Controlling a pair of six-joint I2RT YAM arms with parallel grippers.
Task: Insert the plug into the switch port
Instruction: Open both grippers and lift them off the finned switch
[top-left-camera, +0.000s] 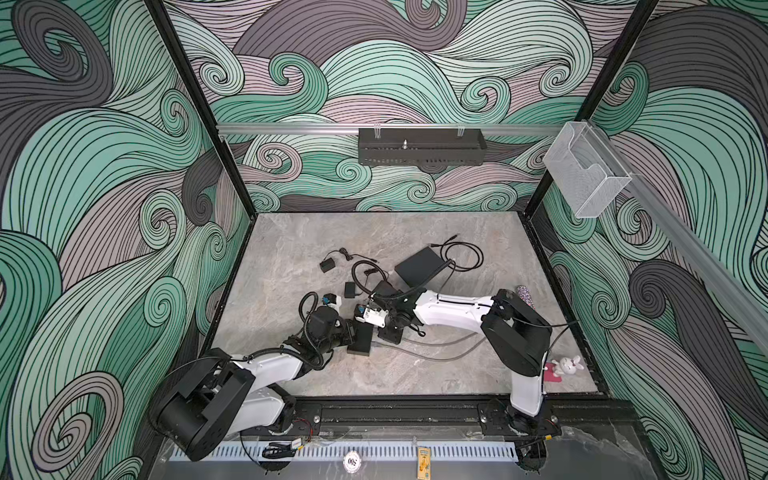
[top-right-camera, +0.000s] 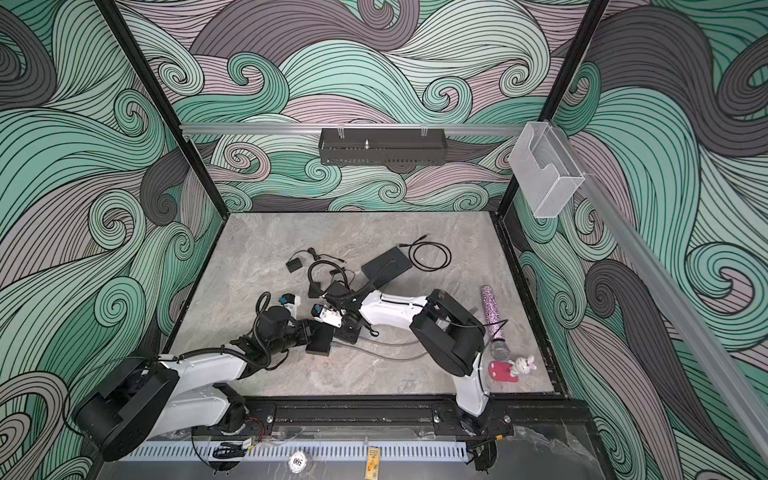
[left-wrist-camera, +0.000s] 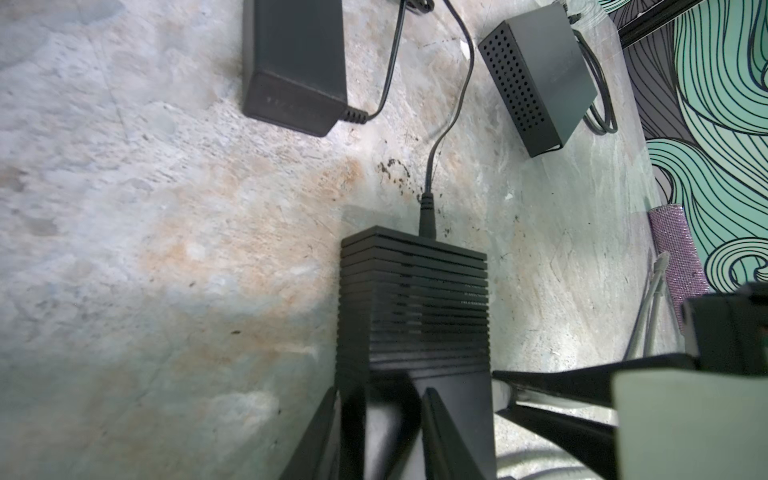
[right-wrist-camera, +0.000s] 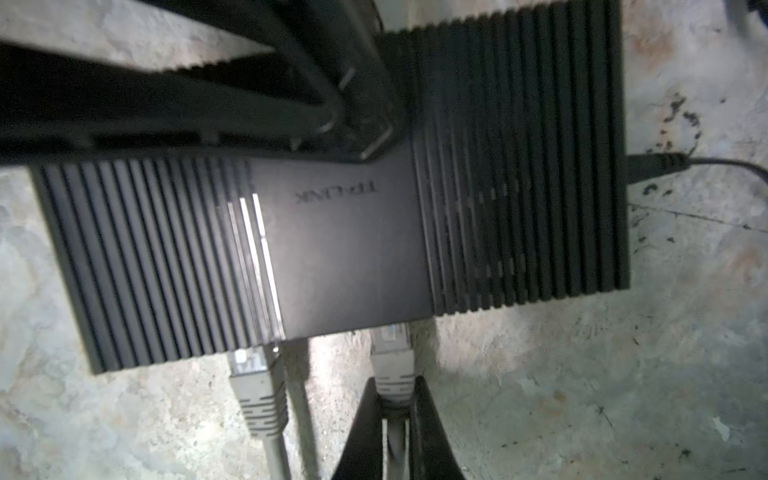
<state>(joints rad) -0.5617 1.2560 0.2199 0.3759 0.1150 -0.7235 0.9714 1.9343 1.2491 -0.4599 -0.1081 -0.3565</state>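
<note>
While the right gripper (right-wrist-camera: 392, 401), low centre in its wrist view, pinches the grey plug (right-wrist-camera: 392, 365), drive it straight along its own axis into the switch port (right-wrist-camera: 390, 329) just beyond, where its nose rests. Farther up, the left gripper (right-wrist-camera: 359, 129) clamps the switch (right-wrist-camera: 345, 241); that brace should hold firm.

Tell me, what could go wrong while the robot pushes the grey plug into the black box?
1. The plug, pinched by the right gripper, may meet the switch crooked and jam.
2. A hard push might slide the switch out of the left gripper.
3. The right gripper could bump the neighbouring grey plug.
</note>
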